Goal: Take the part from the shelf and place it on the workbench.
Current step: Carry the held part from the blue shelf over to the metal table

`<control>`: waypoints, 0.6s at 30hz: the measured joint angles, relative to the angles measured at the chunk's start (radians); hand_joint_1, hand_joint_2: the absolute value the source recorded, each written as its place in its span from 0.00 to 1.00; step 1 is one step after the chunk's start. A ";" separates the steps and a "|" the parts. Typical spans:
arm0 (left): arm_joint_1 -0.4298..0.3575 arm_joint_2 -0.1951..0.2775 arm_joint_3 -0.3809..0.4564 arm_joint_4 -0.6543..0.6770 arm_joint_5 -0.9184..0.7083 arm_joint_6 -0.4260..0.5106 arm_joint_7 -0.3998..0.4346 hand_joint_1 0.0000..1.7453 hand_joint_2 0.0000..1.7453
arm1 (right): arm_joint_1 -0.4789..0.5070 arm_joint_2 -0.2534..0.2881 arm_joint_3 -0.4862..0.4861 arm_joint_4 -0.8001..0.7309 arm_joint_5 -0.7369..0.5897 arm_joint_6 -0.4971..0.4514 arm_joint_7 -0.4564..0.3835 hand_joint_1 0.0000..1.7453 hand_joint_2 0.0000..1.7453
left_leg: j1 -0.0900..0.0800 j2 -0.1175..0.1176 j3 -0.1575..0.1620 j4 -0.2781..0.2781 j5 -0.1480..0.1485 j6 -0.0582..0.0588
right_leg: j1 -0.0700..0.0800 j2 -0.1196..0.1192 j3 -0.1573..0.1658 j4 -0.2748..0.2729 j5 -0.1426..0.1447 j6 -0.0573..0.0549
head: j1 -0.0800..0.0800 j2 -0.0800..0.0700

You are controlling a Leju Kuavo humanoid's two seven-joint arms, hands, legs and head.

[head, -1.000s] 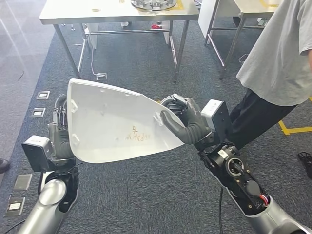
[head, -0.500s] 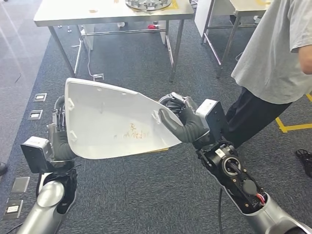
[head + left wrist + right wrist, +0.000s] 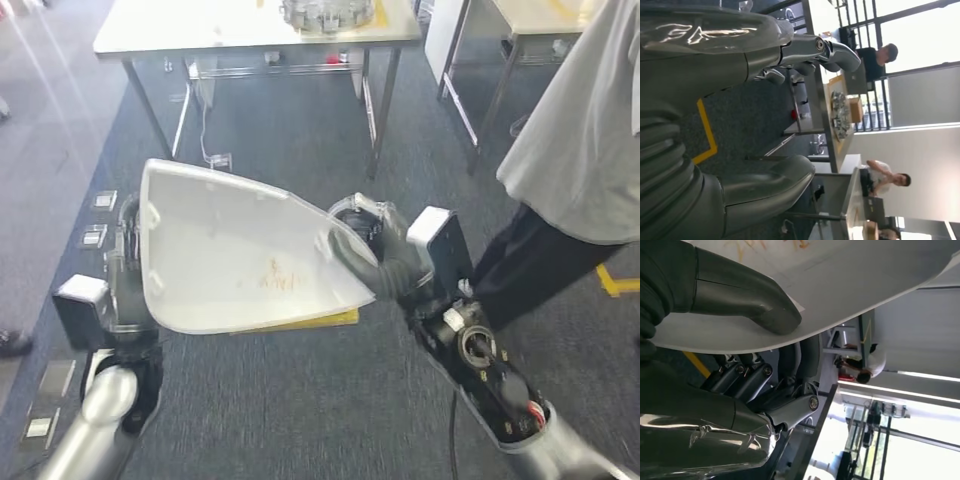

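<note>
Carrying the white panel (image 3: 241,255), a broad, thin moulded shell with a rounded wide end at left and a taper to a point at right. It rides between my two hands, roughly level, inner face up, above the dark carpet (image 3: 302,400). Faint orange handwriting sits near its middle; small moulded tabs stand along the left edge and near the right tip. My left hand (image 3: 124,270) is open beside the wide end; the left wrist view shows thumb and fingers apart with nothing between them. My right hand (image 3: 377,255) clamps the narrow end: thumb (image 3: 749,302) pressed flat on the upper face, fingers (image 3: 753,375) curled under. I judge it light for its span, fairly stiff but likely to flex or twist if one hand leads. The smooth glossy skin looks slippery, so edges and rim are the best purchase, both ends supported. Tabs and thin tip look breakable; keep them off hard contact. The table (image 3: 226,30) stands far ahead, with a round metal fixture (image 3: 328,12) on it. A person (image 3: 581,150) in a grey shirt stands near on the right.
</note>
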 joint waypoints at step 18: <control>-0.004 0.003 0.002 0.005 -0.005 0.000 -0.001 0.00 1.00 | -0.004 0.002 -0.001 0.004 -0.012 0.007 -0.004 1.00 1.00 | -0.035 0.011 -0.245 -0.025 0.239 0.027 | 0.018 0.005 0.316 -0.045 -0.181 -0.034 | -0.067 0.000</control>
